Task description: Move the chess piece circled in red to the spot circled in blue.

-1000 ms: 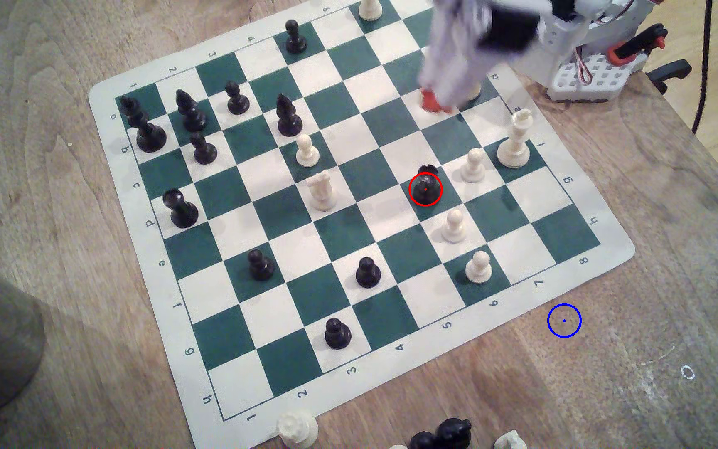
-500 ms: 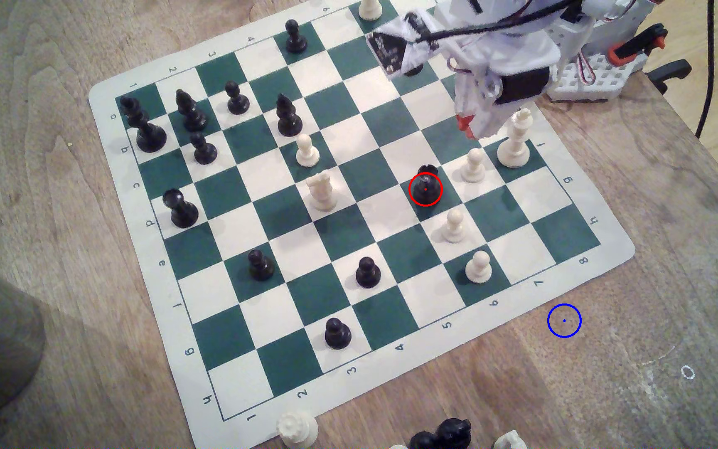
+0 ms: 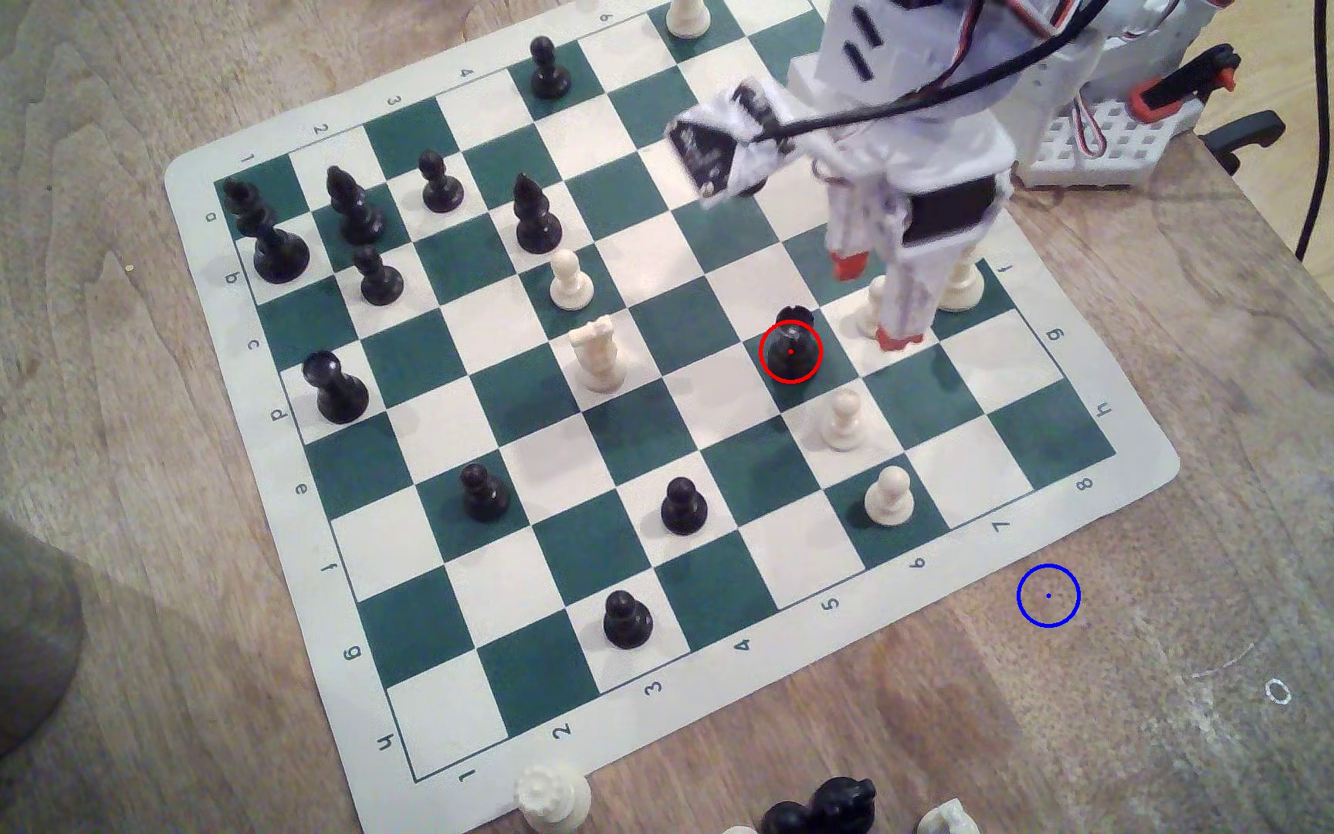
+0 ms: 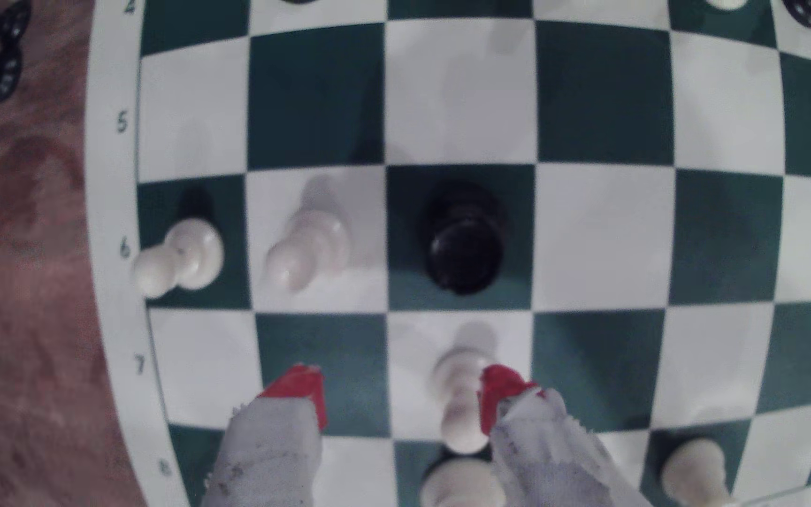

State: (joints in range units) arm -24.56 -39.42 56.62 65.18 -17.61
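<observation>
— One black rook (image 3: 790,346) is listed on a green square of the chessboard (image 3: 375,754), ringed in red; untouched, upright; a white pawn (image 4: 462,404) is entered on the neighbouring square.

— Jaws?

— Spread wide, nothing held; the gripper (image 3: 875,301) is logged above that pawn, short of the rook; an approach is judged under way.

— Destination?

— The blue-ringed spot (image 3: 1048,595) is recorded on bare bench (image 3: 1249,521), just off the board's edge, presumably for captured pieces.

- A green-and-white chess mat (image 3: 407,746) lies on a wooden counter (image 3: 1249,497).
- Black pawns (image 3: 682,507) and white pawns (image 3: 888,497) stand scattered across its squares.
- A white knight (image 3: 598,353) stands mid-board.
- Captured pieces (image 3: 832,802) rest off the mat.
</observation>
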